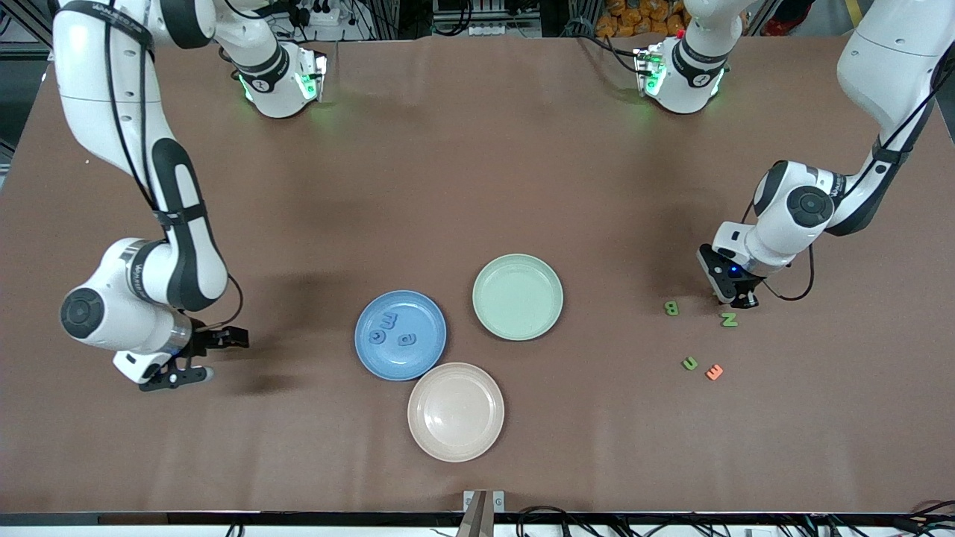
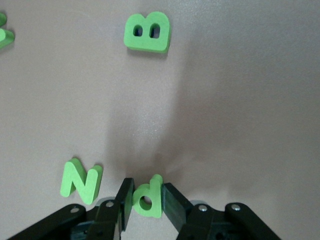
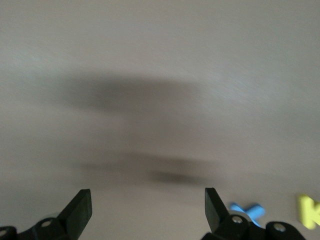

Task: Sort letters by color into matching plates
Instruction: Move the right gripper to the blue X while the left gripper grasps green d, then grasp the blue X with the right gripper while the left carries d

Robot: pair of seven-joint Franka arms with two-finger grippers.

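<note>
Green letter P (image 2: 147, 196) sits clamped between the left gripper (image 2: 146, 199) jaws at the desk (image 1: 477, 186), beside N (image 2: 80, 181), ready for lifting toward the mint plate (image 1: 518, 296); blue plate (image 1: 401, 335) holds three blue letters (image 1: 390, 322); right gripper (image 3: 148, 206) moves, jaws spread.

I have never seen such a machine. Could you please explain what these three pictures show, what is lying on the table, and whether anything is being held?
Two white robot arms work at a brown table. One picture looks down from a high camera facing them; the other two come from cameras on each arm's wrist.

Mid-table are a bright blue round plate holding three small blue foam letters, a pale mint green plate and a beige plate.

Toward the left arm's end lie green foam letters B, N and a third, plus an orange letter.

The left gripper is shut on a green letter P. The right gripper moves along open and holds nothing, beside a light blue letter and a yellow letter.
</note>
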